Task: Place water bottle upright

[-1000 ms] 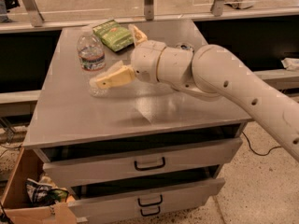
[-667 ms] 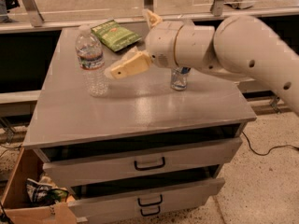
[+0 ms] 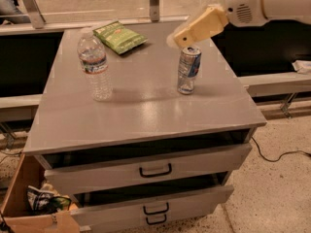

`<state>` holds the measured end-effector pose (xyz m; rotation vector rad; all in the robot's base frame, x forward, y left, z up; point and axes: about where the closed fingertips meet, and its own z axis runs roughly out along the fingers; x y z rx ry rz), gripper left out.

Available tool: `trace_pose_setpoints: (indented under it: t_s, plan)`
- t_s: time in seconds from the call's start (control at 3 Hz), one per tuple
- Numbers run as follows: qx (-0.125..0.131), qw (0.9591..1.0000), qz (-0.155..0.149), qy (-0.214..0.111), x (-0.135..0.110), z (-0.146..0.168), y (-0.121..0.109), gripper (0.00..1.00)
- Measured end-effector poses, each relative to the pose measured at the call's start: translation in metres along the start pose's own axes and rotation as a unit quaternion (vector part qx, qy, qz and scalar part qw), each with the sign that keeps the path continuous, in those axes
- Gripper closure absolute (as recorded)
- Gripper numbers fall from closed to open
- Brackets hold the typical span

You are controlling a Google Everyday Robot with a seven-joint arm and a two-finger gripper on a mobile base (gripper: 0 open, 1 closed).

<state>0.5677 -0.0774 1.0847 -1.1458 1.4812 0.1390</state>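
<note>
The water bottle (image 3: 95, 64) is a clear ribbed plastic bottle with a white cap and a narrow label band. It stands upright on the left part of the grey cabinet top (image 3: 141, 106). My gripper (image 3: 197, 29) is raised at the upper right, well away from the bottle and just above the silver-blue drink can (image 3: 188, 70). It holds nothing.
A green snack bag (image 3: 119, 37) lies at the back of the cabinet top. Two drawers (image 3: 155, 171) below stand slightly open. A cardboard box (image 3: 29, 203) with litter sits on the floor at the left. A cable runs on the floor at the right.
My arm has pulled away from the bottle, moving right and up. The bottle stays upright on the left, and the can is now uncovered.
</note>
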Motion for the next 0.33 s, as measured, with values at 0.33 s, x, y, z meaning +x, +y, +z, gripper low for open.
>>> trace_pose_setpoints:
  t_s: [0.33]
  plan:
    - [0.005, 1.0000, -0.004, 0.006, -0.0005, -0.0080, -0.0055, 0.00]
